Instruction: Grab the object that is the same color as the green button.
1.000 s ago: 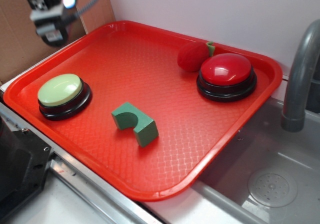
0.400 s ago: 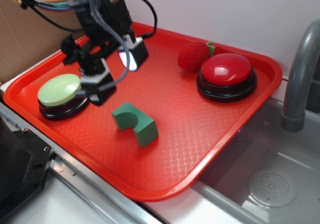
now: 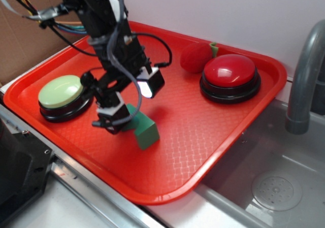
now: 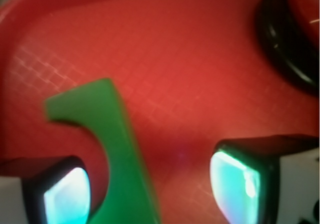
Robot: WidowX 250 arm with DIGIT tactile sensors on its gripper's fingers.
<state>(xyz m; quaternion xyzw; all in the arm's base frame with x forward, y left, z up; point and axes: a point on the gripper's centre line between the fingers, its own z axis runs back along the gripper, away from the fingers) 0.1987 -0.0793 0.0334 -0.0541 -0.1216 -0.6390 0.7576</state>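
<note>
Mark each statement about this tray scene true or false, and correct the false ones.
1. The green block lies on the red tray. True.
2. The gripper is shut on the green block. False: its fingers stand open, the block between them.
3. The strawberry sits beside the red button. True.
4. The green button is next to the faucet. False: it is at the tray's opposite end.
</note>
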